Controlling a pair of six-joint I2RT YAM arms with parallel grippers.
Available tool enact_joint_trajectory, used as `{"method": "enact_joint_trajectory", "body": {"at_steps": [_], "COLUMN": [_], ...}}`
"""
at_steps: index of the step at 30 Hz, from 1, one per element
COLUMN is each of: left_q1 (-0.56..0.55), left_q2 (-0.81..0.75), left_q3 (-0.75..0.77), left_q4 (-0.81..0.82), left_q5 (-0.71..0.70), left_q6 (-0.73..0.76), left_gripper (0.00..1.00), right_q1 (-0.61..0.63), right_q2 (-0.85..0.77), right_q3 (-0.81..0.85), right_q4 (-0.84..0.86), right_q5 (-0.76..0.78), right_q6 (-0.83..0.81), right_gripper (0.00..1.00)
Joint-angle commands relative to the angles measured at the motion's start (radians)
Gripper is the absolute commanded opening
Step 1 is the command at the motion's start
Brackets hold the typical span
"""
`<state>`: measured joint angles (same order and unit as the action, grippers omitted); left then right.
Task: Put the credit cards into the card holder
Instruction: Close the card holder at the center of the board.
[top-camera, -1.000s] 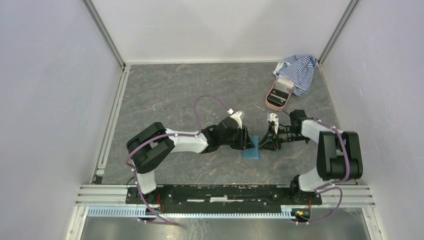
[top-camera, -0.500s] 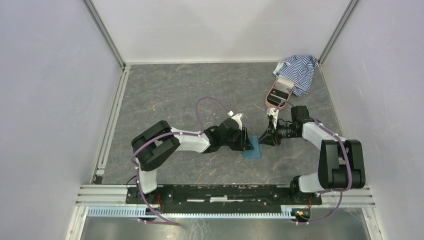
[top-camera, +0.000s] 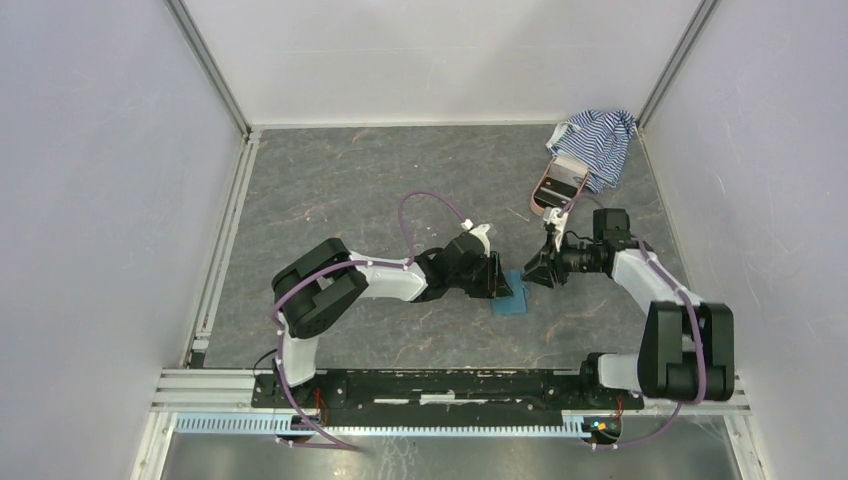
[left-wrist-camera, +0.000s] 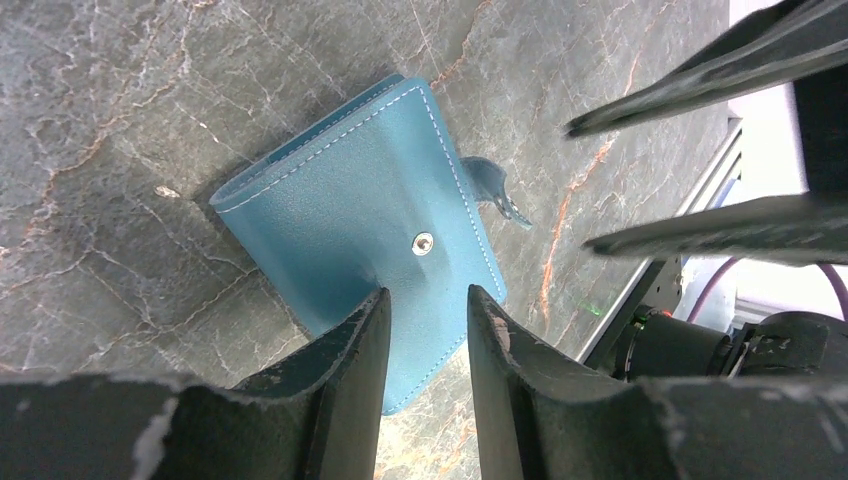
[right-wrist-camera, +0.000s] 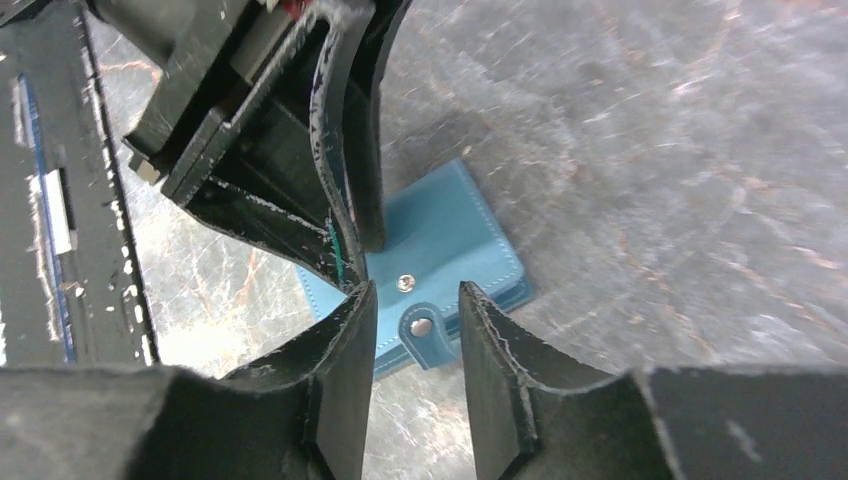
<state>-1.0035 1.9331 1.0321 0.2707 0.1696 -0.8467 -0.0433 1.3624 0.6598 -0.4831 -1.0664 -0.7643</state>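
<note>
**Item: card holder (left-wrist-camera: 350, 210).** One piece, teal-blue, folded shut and laid flat.
- Finish: smooth leather-like face, with a line of pale stitching along the edges.
- Fittings: a small silver snap stud (left-wrist-camera: 424, 243) is set in the front face near one long edge. A rounded closing tab (left-wrist-camera: 492, 190) is seen past that same edge, unfastened and lifted off the face. In the right wrist view the tab's own snap is shown bare beside the stud.
- Contents: the inside cannot be seen.

**Location.** It is laid on the grey marbled table (top-camera: 350, 190), near the middle and between the two arms. It is well apart from the pink case (top-camera: 556, 187) and the striped cloth (top-camera: 598, 135) in the far right corner.

**Left gripper (left-wrist-camera: 428, 300).** It is set low over the stud end of the card holder with its jaws apart by a narrow gap. Only the wallet's face is seen through the gap, and nothing is clamped. In the right wrist view one fingertip is seen down at the wallet's face. Contact cannot be told for certain.

**Right gripper (right-wrist-camera: 417, 292).** It is held above the tab side, facing the left one, with its jaws parted and nothing between them.
</note>
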Motion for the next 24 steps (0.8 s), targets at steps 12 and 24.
{"method": "enact_joint_trajectory", "body": {"at_steps": [12, 24], "left_q1": [0.002, 0.002], "left_q2": [0.056, 0.059], "left_q3": [0.013, 0.013], "left_q4": [-0.106, -0.102], "left_q5": [-0.034, -0.041], "left_q6": [-0.011, -0.053], "left_gripper": [0.42, 0.42], "right_q1": [0.037, 0.156], "right_q2": [-0.273, -0.325], "right_q3": [-0.103, -0.123], "right_q4": [0.098, 0.087], "right_q5": [0.304, 0.375], "right_q6": [0.084, 0.110], "right_gripper": [0.39, 0.45]}}
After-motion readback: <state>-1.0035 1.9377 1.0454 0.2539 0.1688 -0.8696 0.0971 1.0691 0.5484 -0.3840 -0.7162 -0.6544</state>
